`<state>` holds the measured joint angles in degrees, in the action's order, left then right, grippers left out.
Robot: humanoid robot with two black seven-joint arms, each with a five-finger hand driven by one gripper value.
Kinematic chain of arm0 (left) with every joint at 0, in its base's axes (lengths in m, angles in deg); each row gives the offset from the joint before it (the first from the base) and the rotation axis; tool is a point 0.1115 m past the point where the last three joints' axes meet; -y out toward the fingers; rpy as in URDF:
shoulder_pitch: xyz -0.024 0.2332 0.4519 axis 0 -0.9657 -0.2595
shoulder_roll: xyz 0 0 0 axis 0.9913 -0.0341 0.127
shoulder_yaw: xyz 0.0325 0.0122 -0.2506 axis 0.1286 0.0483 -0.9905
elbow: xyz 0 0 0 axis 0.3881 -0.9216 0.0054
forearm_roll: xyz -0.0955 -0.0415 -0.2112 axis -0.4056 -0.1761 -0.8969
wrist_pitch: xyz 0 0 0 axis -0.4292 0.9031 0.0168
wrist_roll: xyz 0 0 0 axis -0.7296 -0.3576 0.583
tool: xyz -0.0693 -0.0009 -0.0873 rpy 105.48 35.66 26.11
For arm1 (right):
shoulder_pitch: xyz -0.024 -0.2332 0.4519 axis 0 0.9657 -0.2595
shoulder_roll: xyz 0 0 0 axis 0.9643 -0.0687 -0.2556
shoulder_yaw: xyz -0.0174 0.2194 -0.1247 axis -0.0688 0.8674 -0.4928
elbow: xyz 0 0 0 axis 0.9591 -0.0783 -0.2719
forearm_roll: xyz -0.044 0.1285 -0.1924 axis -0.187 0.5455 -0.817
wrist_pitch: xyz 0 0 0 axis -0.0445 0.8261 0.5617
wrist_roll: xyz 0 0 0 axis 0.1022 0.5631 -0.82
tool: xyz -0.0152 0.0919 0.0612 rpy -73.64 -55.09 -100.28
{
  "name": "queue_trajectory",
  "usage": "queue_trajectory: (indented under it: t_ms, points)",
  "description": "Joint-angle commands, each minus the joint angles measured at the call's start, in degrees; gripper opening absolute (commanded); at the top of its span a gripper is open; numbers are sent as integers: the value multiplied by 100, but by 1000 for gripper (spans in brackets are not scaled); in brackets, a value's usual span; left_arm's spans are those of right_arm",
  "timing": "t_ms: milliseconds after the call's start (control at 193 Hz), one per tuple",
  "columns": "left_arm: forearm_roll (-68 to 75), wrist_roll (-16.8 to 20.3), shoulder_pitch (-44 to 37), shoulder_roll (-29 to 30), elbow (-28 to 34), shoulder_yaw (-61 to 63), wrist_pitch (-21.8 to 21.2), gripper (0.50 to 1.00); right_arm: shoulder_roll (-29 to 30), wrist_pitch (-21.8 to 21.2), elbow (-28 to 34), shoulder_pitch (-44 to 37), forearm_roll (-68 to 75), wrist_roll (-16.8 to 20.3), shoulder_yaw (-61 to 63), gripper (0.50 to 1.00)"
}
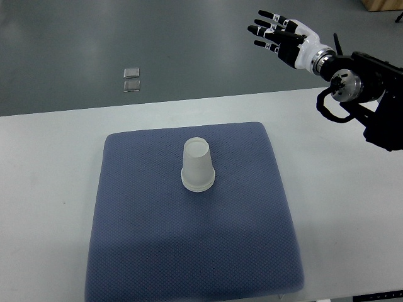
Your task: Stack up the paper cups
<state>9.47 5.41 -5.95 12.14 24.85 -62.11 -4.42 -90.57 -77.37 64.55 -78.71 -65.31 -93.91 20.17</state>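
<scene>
1. While the blue mat (195, 251) covers the white table (44, 189), two small clear squares (131, 80) lie on the grey floor beyond the mat's far left corner.
2. Upside-down paper cups (198, 165), apparently nested, stand near the mat's centre.
3. The right hand (277, 33), fingers spread and empty, hovers well beyond the mat's far right corner.

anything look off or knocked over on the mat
Nothing stands out. The paper cup stack stands mouth-down near the middle of the blue mat, not tipped, crushed or spilled. The mat lies flat on the white table. The right hand is raised beyond the table's far edge, fingers spread, holding nothing.
</scene>
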Motion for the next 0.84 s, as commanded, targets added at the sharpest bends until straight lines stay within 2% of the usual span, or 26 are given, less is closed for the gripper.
queue_trajectory:
  t_ms: [0, 26, 243, 274, 306, 497, 839]
  points:
    - [0, 0, -91, 0, 6, 8, 0, 1000, 194, 69, -8, 421, -3, -156, 657, 885]
    - [0, 0, -91, 0, 6, 8, 0, 1000, 229, 60, -8, 544, -3, -156, 797, 899]
    - [0, 0, -99, 0, 58, 8, 0, 1000, 432, 7, -8, 1063, -3, -165, 1307, 903]
    - [0, 0, -99, 0, 49, -1, 0, 1000, 432, -45, -8, 1142, -3, -174, 1325, 925]
    - [0, 0, -91, 0, 49, -1, 0, 1000, 432, -116, -8, 1177, -3, -191, 1325, 928]
    - [0, 0, -91, 0, 14, -9, 0, 1000, 537, -336, -8, 1397, -3, -455, 1334, 928]
    - [0, 0, -82, 0, 32, -1, 0, 1000, 625, -371, -8, 1599, -3, -473, 1325, 928]
